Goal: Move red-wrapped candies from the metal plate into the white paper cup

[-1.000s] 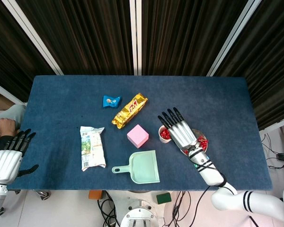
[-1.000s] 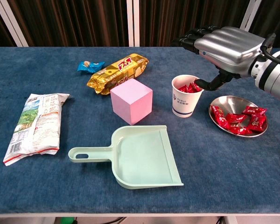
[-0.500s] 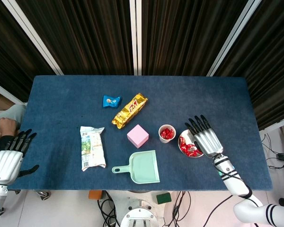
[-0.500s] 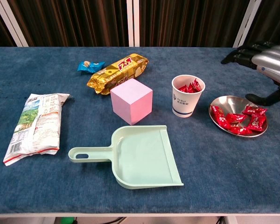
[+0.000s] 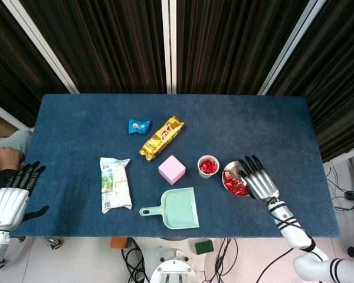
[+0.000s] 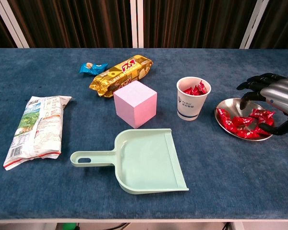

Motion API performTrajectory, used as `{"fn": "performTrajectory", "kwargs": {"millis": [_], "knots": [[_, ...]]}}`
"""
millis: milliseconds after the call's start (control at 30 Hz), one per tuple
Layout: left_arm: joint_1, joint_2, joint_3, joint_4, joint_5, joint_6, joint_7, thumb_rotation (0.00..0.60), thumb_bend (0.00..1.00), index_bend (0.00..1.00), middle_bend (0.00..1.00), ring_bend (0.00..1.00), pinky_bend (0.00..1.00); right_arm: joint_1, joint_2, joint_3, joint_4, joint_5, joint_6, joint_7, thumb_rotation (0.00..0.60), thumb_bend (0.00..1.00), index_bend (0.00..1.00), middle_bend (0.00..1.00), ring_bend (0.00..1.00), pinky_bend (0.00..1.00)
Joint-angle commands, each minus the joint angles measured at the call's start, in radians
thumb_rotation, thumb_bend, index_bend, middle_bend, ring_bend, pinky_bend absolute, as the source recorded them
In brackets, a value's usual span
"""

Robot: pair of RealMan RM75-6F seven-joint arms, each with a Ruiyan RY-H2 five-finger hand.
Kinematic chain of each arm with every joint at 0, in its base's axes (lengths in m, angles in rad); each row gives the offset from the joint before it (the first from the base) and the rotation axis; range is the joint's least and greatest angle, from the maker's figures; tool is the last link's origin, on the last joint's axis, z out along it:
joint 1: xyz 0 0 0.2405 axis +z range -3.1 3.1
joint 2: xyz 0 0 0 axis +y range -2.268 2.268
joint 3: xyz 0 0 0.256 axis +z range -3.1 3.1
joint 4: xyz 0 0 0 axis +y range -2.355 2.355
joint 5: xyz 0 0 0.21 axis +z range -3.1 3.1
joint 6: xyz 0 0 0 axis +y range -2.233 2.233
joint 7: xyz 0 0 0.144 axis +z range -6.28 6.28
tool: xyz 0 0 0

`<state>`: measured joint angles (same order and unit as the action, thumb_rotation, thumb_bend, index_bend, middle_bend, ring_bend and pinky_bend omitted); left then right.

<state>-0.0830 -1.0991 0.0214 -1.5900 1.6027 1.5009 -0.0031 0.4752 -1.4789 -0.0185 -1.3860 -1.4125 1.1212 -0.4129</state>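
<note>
The white paper cup stands right of centre with several red-wrapped candies inside. Just to its right is the metal plate, holding several red candies. My right hand hovers low over the plate's right side, fingers spread and bent down toward the candies, the thumb near the plate's front right rim. I see no candy between its fingers. My left hand hangs off the table's left front corner, fingers apart and empty; the chest view does not show it.
A pink cube sits left of the cup, with a mint dustpan in front of it. Further left lie a snack bag, a gold packet and a blue candy.
My right hand left its place above the cup, swung right and came down over the plate, with its fingers now bent toward the candies. The left hand has stayed put.
</note>
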Motion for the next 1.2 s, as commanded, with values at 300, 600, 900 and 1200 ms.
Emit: {"fn": "performTrajectory", "kwargs": {"millis": [300,600,900,1200], "knots": [[0.002,0.001,0.000,0.002,0.002,0.004,-0.007,0.600,0.09,0.08,0.03,0.00,0.15,0.005,-0.075,0.024,0.064,0.001,-0.009,-0.008,0.600,0.40,0.44,0.07,0.00,0.00],[0.000,0.001,0.000,0.001,0.000,0.000,-0.005,0.600,0.10,0.08,0.03,0.00,0.15,-0.001,-0.099,0.034,0.092,-0.010,0.008,-0.005,0.600,0.47,0.62,0.09,0.00,0.00],[0.000,0.001,0.000,0.001,0.003,0.001,-0.003,0.600,0.10,0.08,0.03,0.00,0.15,-0.017,-0.009,0.069,-0.024,-0.068,0.115,0.021,0.600,0.48,0.65,0.10,0.00,0.00],[0.002,-0.001,0.002,-0.002,0.008,0.006,0.004,0.600,0.10,0.08,0.03,0.00,0.15,0.052,0.027,0.163,-0.145,-0.047,0.088,-0.065,0.600,0.48,0.65,0.10,0.00,0.00]]}}
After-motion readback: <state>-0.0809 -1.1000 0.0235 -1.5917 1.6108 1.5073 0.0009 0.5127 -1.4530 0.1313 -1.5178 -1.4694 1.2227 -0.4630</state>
